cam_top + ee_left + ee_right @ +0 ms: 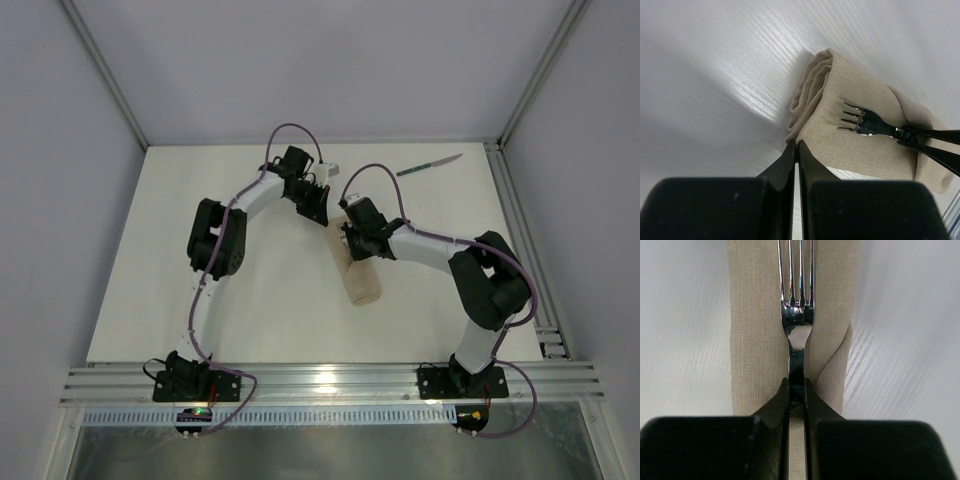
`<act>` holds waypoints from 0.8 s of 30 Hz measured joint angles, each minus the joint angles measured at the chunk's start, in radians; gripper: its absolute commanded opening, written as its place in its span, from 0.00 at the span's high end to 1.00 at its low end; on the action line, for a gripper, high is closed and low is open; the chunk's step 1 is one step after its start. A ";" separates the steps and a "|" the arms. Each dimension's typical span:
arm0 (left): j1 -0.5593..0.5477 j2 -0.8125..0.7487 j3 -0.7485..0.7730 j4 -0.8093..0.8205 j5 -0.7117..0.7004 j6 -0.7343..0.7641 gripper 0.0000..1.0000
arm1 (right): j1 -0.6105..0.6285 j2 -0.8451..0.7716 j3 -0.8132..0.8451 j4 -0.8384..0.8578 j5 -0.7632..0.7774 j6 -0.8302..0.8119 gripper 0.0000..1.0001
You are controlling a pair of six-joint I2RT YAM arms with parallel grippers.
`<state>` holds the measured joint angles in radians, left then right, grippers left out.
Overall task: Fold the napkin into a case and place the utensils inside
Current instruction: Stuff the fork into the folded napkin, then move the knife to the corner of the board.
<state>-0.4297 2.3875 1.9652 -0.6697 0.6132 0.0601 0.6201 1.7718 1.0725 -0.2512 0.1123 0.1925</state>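
Right now the right claw (pixel 796 388) is clenched on the neck of the fork (pixel 796 315), just behind the tines, w/ the fork lined up along the length of the case (pixel 362 280). The case lies about mid-table, a bit toward the right edge. The left claw (pixel 795 146) is pinched shut on the cloth at one corner of the case. The knife (pixel 430 165) lies alone near the far right corner of the table (pixel 250 300), well apart from the rest. Handling, as we judge it: the fork is stiff, light, slick metal, so a grip at the narrow neck could let it swivel; the handle would prob. give a steadier hold. The cloth is soft and limp, so the pouch mouth likely sags shut unless one layer is lifted or pinned near its opening. Re views: the right wrist cam shows the grip and the fork centred over the cloth, and a fold along one side. The left wrist cam shows the stacked layers along the case's edge and the fork over the top face, not inside; we can't tell if it touches. Only the top cam shows the knife.
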 measured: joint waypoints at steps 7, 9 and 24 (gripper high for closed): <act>0.000 0.000 0.000 -0.001 0.000 0.000 1.00 | 0.003 -0.034 -0.026 -0.012 0.010 0.024 0.96; 0.000 0.000 0.000 -0.001 0.000 0.000 1.00 | 0.003 -0.034 -0.026 -0.012 0.010 0.025 0.96; 0.000 0.000 0.000 -0.003 0.003 0.008 0.97 | 0.005 -0.064 0.020 -0.067 0.022 0.035 0.35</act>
<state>-0.4294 2.3875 1.9656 -0.6724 0.6163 0.0685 0.6247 1.7081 1.0927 -0.3180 0.1341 0.2272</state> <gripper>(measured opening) 0.006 0.576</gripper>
